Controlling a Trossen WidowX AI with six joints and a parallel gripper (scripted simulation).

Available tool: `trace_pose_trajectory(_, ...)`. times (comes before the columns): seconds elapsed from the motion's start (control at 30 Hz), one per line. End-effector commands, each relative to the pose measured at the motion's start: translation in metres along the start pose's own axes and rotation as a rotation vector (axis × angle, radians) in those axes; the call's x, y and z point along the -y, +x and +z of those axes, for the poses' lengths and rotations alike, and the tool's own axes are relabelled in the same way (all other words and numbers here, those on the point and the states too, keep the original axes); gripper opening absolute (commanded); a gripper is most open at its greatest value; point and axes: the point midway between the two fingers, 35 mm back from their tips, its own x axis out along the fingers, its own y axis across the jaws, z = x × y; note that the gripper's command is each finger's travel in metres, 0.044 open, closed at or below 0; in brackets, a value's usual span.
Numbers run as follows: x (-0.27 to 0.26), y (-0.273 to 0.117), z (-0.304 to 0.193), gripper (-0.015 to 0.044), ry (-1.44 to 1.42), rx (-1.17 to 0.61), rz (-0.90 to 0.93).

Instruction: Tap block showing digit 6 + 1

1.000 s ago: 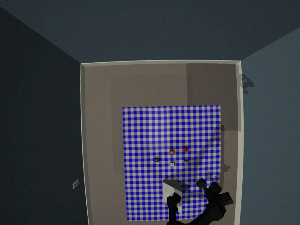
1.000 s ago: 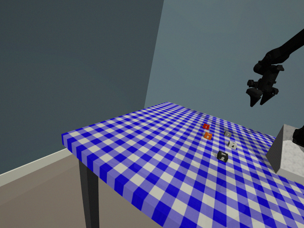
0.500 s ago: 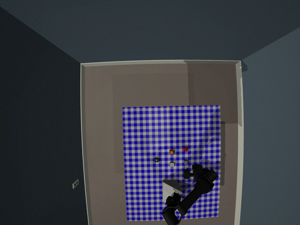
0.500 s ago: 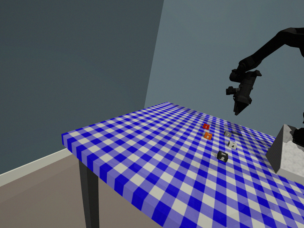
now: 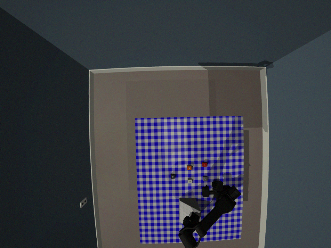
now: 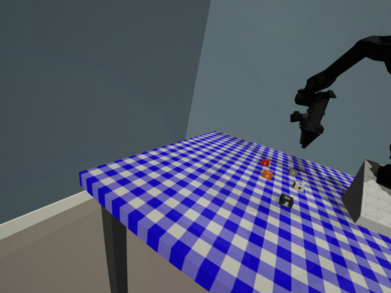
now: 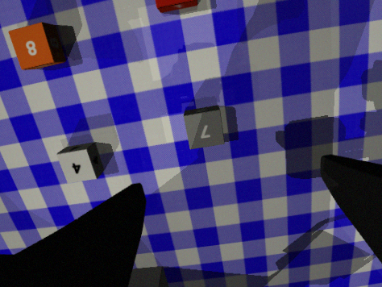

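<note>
The grey block [image 5: 204, 178] [image 6: 292, 171] [image 7: 205, 128] shows a 7 and sits on the checked table. In the wrist view it lies ahead of the fingertips, between their lines. My gripper [image 6: 304, 145] [image 7: 230, 179] is open and empty, high above the table and on the arm-base side of the grey block. The white block [image 5: 190, 181] [image 6: 298, 186] [image 7: 76, 166] shows a 4 and appears beyond the left fingertip in the wrist view. The orange block [image 5: 189, 167] [image 6: 267, 174] [image 7: 30, 47] shows an 8.
A red block [image 5: 204, 164] [image 6: 265, 162] [image 7: 177, 4] shows a 1. A black block [image 5: 172, 176] [image 6: 286, 201] shows what looks like a 9. A pale wedge-shaped base [image 5: 185, 213] [image 6: 376, 204] stands under the arm. Arm shadows cross the checked cloth [image 5: 149, 138].
</note>
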Motion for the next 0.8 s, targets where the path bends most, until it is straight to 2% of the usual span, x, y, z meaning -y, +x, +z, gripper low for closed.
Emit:
trace_pose_trajectory(0.0,0.0,0.0,0.0,0.04,-0.002,0.001,0.004)
trace_pose_trajectory(0.07,0.0,0.014,0.002,0.0347,-0.002,0.002,0.003)
trace_pose_trajectory(0.2,-0.001,0.078,0.001,0.0242,-0.003,0.002,0.007)
trace_pose_trajectory(0.47,-0.002,0.082,0.0,0.0032,-0.003,0.002,0.007)
trace_pose_trajectory(0.77,-0.002,0.082,0.0,0.002,-0.003,0.002,0.007)
